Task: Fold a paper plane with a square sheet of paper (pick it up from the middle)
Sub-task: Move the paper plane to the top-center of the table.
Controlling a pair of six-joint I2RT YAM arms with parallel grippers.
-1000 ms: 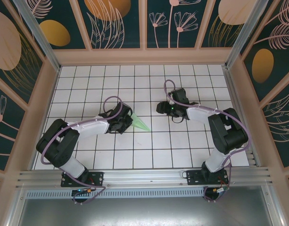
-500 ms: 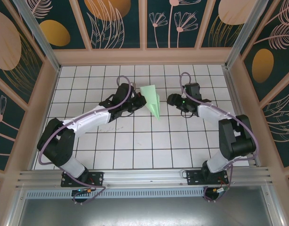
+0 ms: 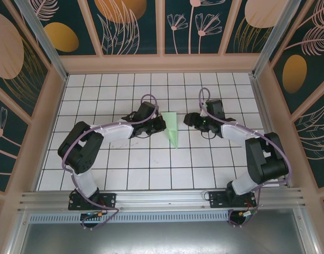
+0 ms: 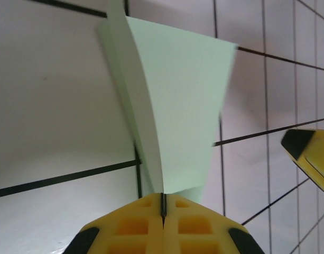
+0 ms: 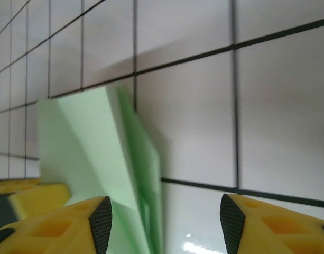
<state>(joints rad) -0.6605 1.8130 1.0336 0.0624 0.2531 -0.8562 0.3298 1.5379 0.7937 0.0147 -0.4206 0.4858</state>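
Left of centre on the gridded counter [image 3: 125,169], the left arm [image 3: 106,132] reaches inward, and the left hand [image 3: 158,123] ends right at the plane [image 3: 172,128]. Its yellow fingers [image 4: 132,227] are pressed together, pinching the plane by one edge of its fold, as the left wrist view shows. The plane is pale green and sits mid-counter between the two hands, wide end toward the far wall and point toward the arm bases. From the left wrist it shows a narrow folded strip on the left and a broad flat face on the right. It seems slightly lifted, with a soft shadow on the tiles, though I cannot tell whether any part touches the counter. Just right of it, the right hand [image 3: 187,119] faces the plane, apart from the left hand. Its fingers [image 5: 72,227] are spread wide: one lies beside the plane's green side, the other is over bare tile, and nothing is gripped between them. Farther right, the right arm [image 3: 257,153] bends back to its base at the near edge.
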